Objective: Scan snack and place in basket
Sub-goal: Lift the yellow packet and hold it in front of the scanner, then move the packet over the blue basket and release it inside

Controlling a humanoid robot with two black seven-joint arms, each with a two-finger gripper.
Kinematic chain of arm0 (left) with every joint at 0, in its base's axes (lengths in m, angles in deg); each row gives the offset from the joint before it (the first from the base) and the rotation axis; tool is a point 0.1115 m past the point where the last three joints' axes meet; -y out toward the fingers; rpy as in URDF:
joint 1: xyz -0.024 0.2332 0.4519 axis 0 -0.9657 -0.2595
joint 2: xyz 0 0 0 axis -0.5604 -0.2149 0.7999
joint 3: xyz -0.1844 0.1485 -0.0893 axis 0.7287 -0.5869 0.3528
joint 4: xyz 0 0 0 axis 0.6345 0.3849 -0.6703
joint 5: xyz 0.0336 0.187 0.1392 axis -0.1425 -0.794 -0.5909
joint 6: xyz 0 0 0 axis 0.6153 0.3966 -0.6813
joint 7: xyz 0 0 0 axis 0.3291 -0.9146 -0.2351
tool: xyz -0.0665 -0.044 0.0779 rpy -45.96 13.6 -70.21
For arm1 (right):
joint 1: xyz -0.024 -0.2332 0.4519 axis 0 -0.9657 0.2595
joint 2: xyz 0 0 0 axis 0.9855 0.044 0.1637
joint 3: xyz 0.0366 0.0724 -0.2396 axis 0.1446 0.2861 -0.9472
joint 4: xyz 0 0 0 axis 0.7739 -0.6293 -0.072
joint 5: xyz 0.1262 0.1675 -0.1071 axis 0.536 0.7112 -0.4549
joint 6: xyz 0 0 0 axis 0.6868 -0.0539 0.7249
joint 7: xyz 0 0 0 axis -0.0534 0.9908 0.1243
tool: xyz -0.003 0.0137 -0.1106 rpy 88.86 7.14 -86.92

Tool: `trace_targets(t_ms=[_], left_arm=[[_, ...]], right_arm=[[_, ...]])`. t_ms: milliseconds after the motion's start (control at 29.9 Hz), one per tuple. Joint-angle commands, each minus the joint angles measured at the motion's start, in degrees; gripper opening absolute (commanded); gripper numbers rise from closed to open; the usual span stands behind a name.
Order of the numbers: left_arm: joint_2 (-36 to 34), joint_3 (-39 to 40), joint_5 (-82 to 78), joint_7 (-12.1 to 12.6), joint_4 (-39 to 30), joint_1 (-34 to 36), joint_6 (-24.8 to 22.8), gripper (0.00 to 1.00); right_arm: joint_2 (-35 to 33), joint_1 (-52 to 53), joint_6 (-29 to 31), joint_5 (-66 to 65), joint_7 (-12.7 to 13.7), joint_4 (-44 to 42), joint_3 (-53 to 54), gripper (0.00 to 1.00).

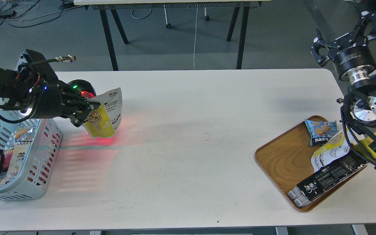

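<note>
We are gripping the snack [104, 114] in our left gripper [85, 112] above the table [188, 137], right of the basket [28, 182] that the left edge is cutting off, while our right gripper [344, 34] is hanging open far right.

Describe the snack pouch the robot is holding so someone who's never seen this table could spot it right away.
Start at the light blue basket on the table's left edge. Just right of it, the left gripper holds the snack above a red glow. It is white and yellow; its lookalike lies on the wooden tray.
</note>
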Motion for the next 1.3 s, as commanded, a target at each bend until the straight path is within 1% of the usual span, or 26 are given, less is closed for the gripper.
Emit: trace_targets(t_ms=[0,200,434,535,635,835,1002,1136,1270], left_arm=[[-0.08,0.23,0.0,0.0,-0.35,0.05,0.0,0.0],[-1.13,0.5,0.0,0.0,-3.25,0.05,0.0,0.0],[-1.39,0.14,0.0,0.0,-4.04,0.05,0.0,0.0],[-2.62,0.93,0.0,0.0,-5.71,0.14,0.0,0.0],[-4.73,3.56,0.0,0.0,-8.25,0.14,0.0,0.0],[-12.02,7.43,0.0,0.0,-12.48,0.31,0.0,0.0],[-18.78,10.07,0.45,0.0,-12.4,0.22,0.0,0.0],[-25.9,10.08,6.68,0.0,-11.96,0.31,0.0,0.0],[-30.74,9.37,7.93,0.0,-10.82,0.31,0.0,0.0]], right_arm=[[-0.06,0.04,0.0,0.0,0.01,-0.01,0.0,0.99],[-0.06,0.04,0.09,0.0,0.01,0.07,0.0,0.99],[-0.06,-0.04,0.09,0.0,0.01,0.07,-0.09,0.99],[-0.06,-0.04,0.09,0.0,0.01,-0.01,-0.09,0.99],[-0.06,-0.04,0.17,0.0,0.01,0.07,-0.09,0.99],[-0.06,-0.04,0.26,0.0,0.01,0.07,-0.08,0.99],[-0.06,-0.04,0.26,-0.09,0.01,0.07,0.0,0.99],[-0.06,0.13,0.35,-0.09,0.01,-0.01,0.0,0.99],[0.03,0.13,0.35,-0.09,0.01,-0.01,-0.08,0.99]])
